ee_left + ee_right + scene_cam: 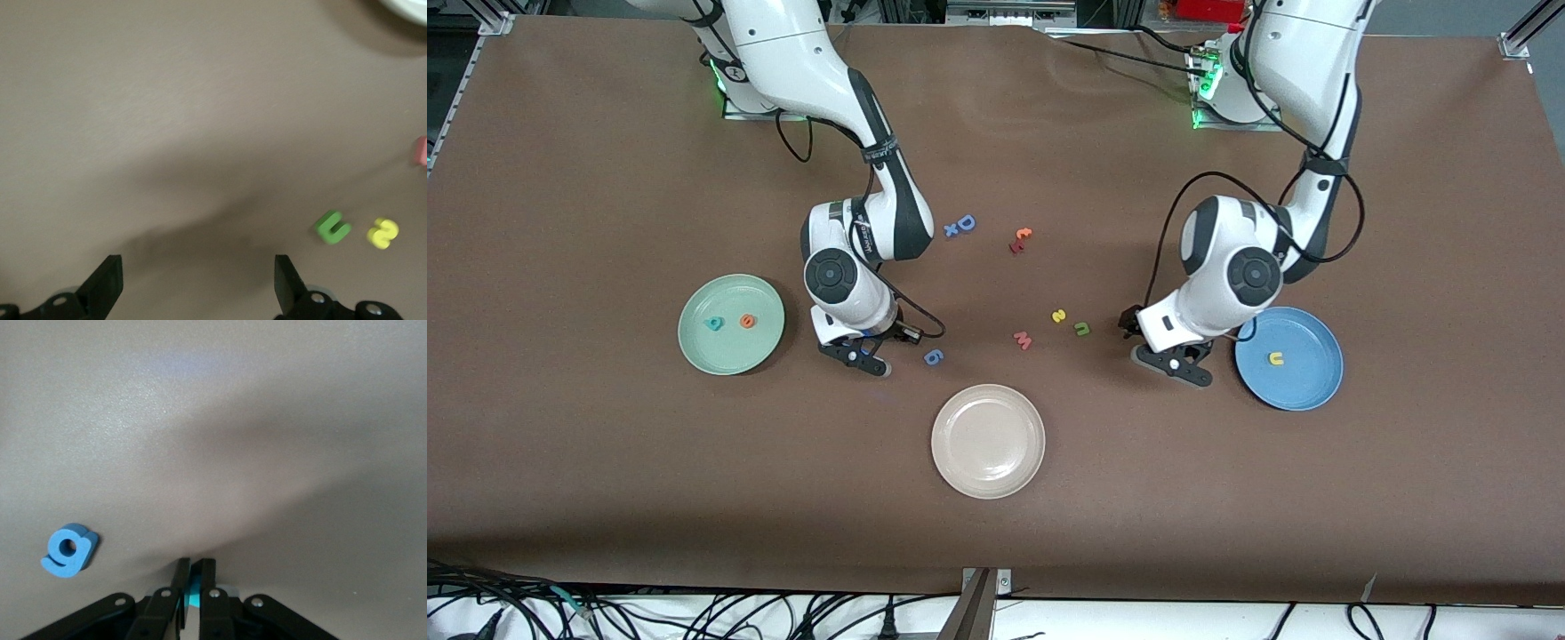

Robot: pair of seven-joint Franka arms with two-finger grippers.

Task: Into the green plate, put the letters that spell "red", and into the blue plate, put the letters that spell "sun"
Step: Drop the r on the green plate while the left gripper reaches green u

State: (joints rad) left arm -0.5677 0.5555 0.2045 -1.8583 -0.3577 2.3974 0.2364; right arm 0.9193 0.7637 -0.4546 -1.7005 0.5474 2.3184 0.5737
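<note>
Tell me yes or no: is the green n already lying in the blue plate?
No, the green n lies on the bare table beside the yellow s, while the blue plate holds only the yellow u.

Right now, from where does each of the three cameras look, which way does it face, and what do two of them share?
Front view: high across the table, facing both arm bases; shows both arms, the green plate and the blue plate.
Left wrist view: on the left arm, looking down at the table; shows the open left gripper.
Right wrist view: on the right arm, looking down; shows the right gripper shut on a small teal-blue r.
Shared: the green n appears in the front and left wrist views.
</note>
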